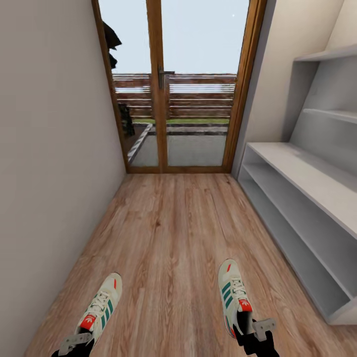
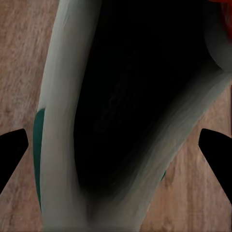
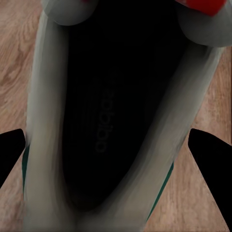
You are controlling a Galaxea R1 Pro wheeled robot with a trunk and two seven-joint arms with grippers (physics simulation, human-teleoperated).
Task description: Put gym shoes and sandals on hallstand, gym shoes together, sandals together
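Resting on the corridor floor (image 1: 168, 238): two gym shoes (image 1: 102, 308).

Left gripper (image 1: 74, 342) low at the left, right gripper (image 1: 258, 331) low at the right, each with black fingertips (image 2: 12, 152) spread wide apart.

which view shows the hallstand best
The head view: the hallstand runs along the corridor's right wall, its bench top, open shelves beneath and floating shelves above all plain to see. The two wrist views look down into a gym shoe each over wood floor.
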